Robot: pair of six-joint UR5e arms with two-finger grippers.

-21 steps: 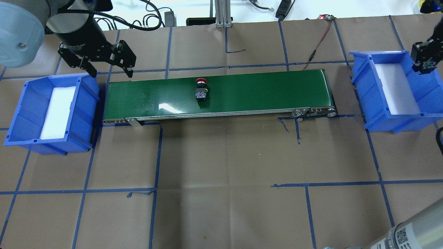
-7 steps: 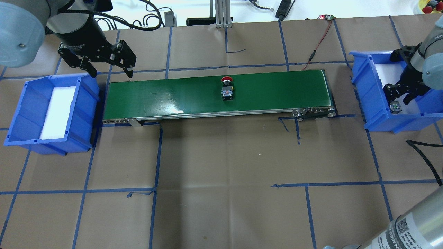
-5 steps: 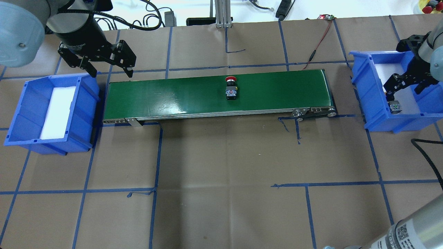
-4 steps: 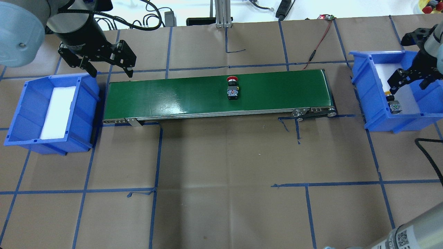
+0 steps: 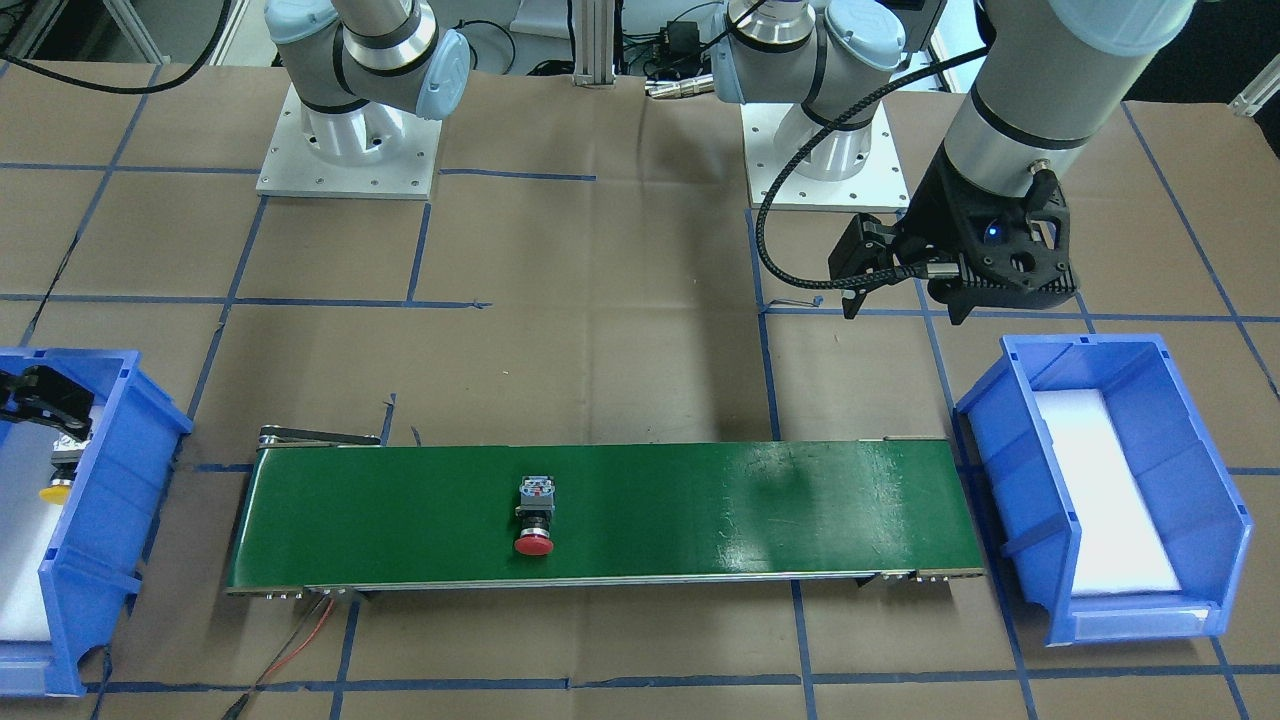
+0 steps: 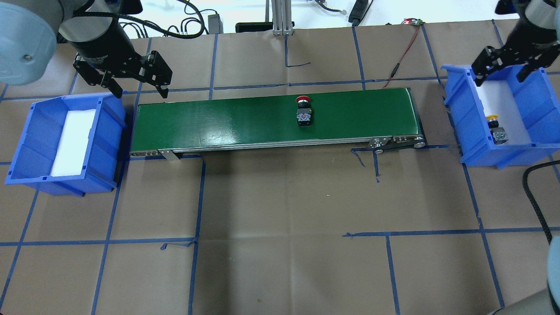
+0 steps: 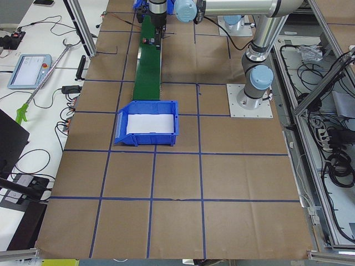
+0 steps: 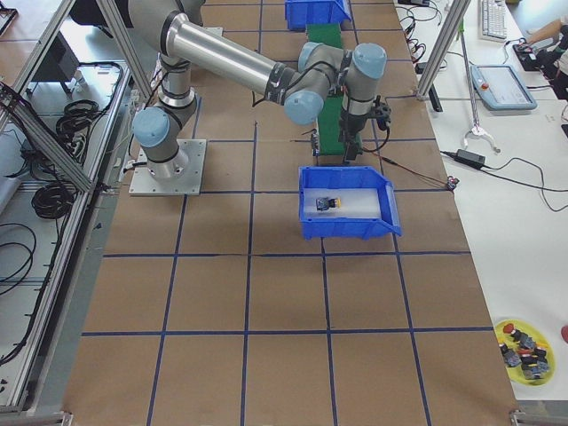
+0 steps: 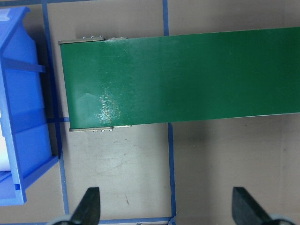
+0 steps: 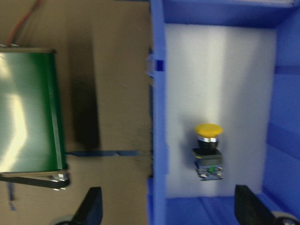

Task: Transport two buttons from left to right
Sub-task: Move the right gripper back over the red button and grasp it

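Holding right gripper (image 6: 500,78) and left gripper (image 6: 141,93) spread wide, leaving yellow button (image 6: 495,125) in the blue bin (image 6: 467,118). Next, likely pinching red button (image 6: 303,112) off the green belt (image 6: 218,122).

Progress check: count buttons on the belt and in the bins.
2. The red button is on the green belt; the yellow button is in the right bin. Left bin shows none.

1. Desk (image 6: 284,197): brown paper cover, matt and creased, with blue tape lines.
2. Belt (image 6: 227,120): green, smooth and glossy, with glare patches and faint scuffs; metal edge rail.
3. Bins (image 6: 109,131): smooth blue plastic with a slight sheen; white matt foam pad (image 6: 72,140) inside.
4. Red button (image 6: 303,109) and yellow button (image 10: 208,150): smooth plastic caps, grey plastic blocks.
5. Left arm (image 5: 1040,90): satin grey metal tube.
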